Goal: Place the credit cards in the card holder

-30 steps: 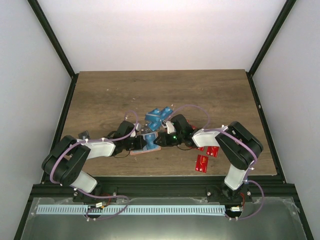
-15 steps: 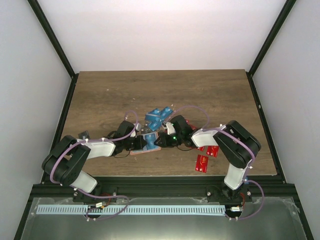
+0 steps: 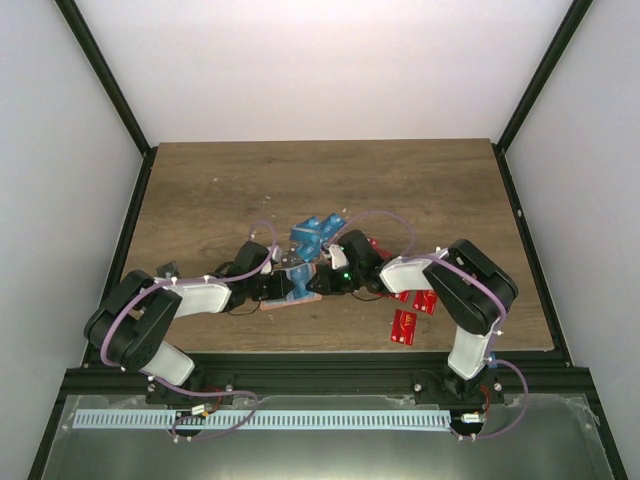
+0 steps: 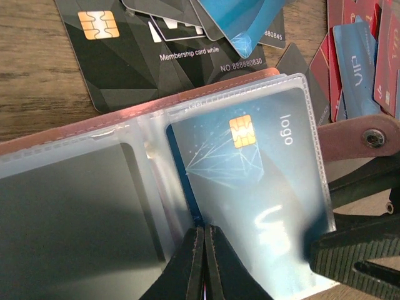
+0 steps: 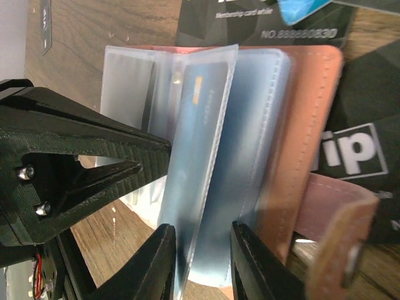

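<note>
The tan-pink card holder (image 3: 283,302) lies open on the table between both grippers. In the left wrist view its clear sleeves (image 4: 75,206) show, and one holds a blue credit card (image 4: 250,169) with a gold chip. My left gripper (image 4: 205,250) is shut at the fold of the sleeves and pins the holder. My right gripper (image 5: 203,265) is open, with its jaws on either side of the sleeve that holds the blue card (image 5: 200,137). The holder's leather cover (image 5: 312,125) is beside the right finger. Loose blue cards (image 3: 315,232) lie just behind.
Red cards (image 3: 405,325) lie at the front right of the table, with more (image 3: 425,302) under the right arm. Black cards (image 4: 125,56) and red and blue ones (image 4: 356,56) lie beyond the holder. Its strap with a snap (image 4: 369,137) sticks out to the right. One dark card (image 3: 165,268) lies at the left.
My right arm has edged slightly left toward the holder. My left arm and the holder have stayed put.
</note>
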Controlling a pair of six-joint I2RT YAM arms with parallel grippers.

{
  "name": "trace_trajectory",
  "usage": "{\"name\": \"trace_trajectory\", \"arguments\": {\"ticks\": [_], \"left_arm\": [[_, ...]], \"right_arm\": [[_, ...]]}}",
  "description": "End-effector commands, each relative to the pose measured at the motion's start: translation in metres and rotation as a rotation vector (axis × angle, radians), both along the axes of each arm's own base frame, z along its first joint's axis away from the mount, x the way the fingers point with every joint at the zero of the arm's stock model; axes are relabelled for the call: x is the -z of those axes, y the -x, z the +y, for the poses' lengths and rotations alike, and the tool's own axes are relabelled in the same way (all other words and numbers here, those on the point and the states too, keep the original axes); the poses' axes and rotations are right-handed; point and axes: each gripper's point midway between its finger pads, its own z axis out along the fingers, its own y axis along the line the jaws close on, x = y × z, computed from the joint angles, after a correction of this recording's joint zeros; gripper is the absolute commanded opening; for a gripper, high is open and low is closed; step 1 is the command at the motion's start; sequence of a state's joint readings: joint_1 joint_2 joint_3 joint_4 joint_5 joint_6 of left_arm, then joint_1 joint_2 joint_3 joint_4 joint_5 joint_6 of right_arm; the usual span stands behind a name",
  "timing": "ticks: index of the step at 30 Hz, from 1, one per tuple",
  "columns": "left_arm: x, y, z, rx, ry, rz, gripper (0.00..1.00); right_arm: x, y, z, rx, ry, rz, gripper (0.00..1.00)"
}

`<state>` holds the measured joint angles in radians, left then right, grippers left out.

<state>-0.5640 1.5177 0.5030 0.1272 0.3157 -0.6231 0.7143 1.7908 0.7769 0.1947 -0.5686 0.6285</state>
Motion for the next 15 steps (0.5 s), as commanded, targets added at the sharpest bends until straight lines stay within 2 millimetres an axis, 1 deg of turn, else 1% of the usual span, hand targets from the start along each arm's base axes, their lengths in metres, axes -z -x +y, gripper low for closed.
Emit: {"name": "trace_trajectory", "arguments": {"ticks": [1,7,12,15], "left_arm": [[0.034,0.022,0.02,-0.009,-0.112,0.1,0.04],[0.033,0.022,0.02,-0.009,-0.112,0.099,0.04],[0.033,0.022,0.02,-0.009,-0.112,0.096,0.04],[0.033,0.022,0.019,-0.007,-0.111,0.097,0.04]], "right_arm": [[-0.007,0.0,0.013,-0.032,-0.001,-0.018,0.26],[-0.008,-0.001,0.011,-0.019,0.035,-0.032,0.25],[-0.009,-0.005,0.003,0.005,0.079,-0.053,0.25],[-0.011,-0.004,0.004,0.004,0.08,-0.058,0.25]]}}
